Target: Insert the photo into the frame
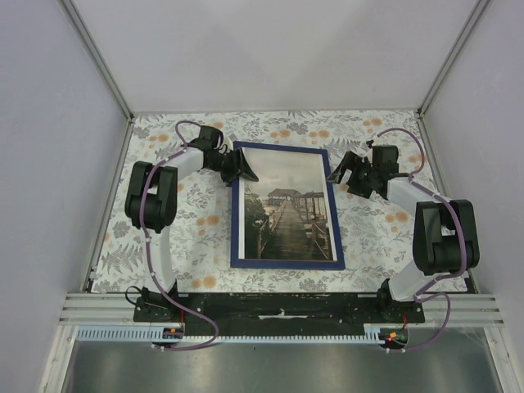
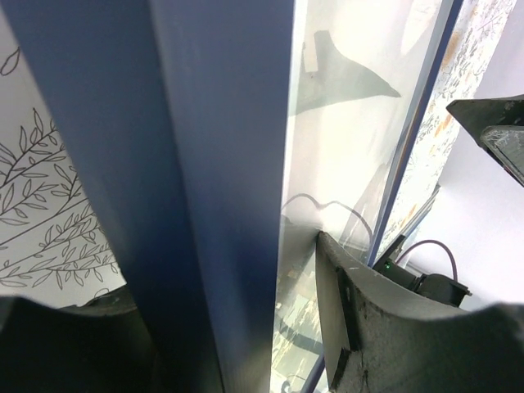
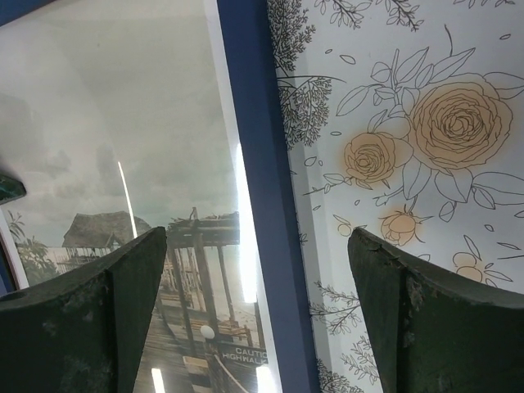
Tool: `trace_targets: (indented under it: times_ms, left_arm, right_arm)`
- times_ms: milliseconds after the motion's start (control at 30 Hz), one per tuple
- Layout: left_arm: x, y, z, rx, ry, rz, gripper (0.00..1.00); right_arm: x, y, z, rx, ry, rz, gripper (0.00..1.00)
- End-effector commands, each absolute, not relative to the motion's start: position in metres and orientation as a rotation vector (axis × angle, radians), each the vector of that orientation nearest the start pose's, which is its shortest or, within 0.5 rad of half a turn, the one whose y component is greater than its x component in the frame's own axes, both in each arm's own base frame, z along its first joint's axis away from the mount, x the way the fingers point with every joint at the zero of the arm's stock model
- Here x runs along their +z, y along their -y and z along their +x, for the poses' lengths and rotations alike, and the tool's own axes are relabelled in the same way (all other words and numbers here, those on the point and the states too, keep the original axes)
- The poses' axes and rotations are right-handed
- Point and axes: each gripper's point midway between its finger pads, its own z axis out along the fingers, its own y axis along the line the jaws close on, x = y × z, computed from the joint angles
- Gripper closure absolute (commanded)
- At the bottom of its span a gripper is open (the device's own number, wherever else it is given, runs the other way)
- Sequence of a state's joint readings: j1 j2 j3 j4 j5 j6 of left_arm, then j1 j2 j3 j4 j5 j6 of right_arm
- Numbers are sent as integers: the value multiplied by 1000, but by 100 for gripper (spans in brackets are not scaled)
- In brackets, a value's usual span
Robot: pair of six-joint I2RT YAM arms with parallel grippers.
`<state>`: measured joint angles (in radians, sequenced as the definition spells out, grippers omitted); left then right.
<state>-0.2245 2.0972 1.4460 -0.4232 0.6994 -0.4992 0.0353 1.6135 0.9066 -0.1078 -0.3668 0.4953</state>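
**Photo (image 1: 286,217) seated in frame (image 1: 237,213); both arms at its far corners**

The frame lies on the table (image 1: 164,237) with its blue front up, between the two arms. The pier print fills the opening behind the glass, square to the rails, with no white edge or corner poking out. On that evidence the main work looks done: the print is in and the frame is turned face up. The back is hidden from every view, so whether anything closes it cannot be told.

The left end effector (image 1: 239,169) is at the frame's far-left corner. Its wrist view shows the blue rail (image 2: 213,164) passing between its fingers (image 2: 352,327), one on the glass side and one on the outer side. I cannot tell whether they are pinching the rail or only straddling it.

The right end effector (image 1: 342,170) is at the frame's far-right corner with its fingers (image 3: 90,327) spread wide. One is over the glass and the other over the floral table, and neither appears to touch.

What probably remains is small: letting go on the left if it is gripping, and drawing both arms clear of the frame.
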Motion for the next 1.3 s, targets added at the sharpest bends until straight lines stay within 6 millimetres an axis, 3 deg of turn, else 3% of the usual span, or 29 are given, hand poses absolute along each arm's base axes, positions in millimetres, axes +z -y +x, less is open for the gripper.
trace_targets:
  times_ms: [0,333,633,933,1233,1267]
  left_arm:
    - [41,173,428,-700,-2688,-52,45]
    - [34,156,430,-553,-2704,-34,43]
    - [48,174,433,-764,-2639,3,37]
    - [53,159,437,-777,-2615,-22,34]
    - [68,169,437,-932,-2561,35,29]
    - [70,170,437,-964,-2554,35,23]
  right_arm:
    - [69,-96,389,697,-2377,345,2]
    - [65,-99,386,714,-2381,344,2]
    - [62,-100,384,729,-2386,339,2]
    - [61,-102,382,743,-2383,335,2]
    - [60,-105,382,769,-2379,325,2]
    - [60,-106,381,771,-2380,324,2]
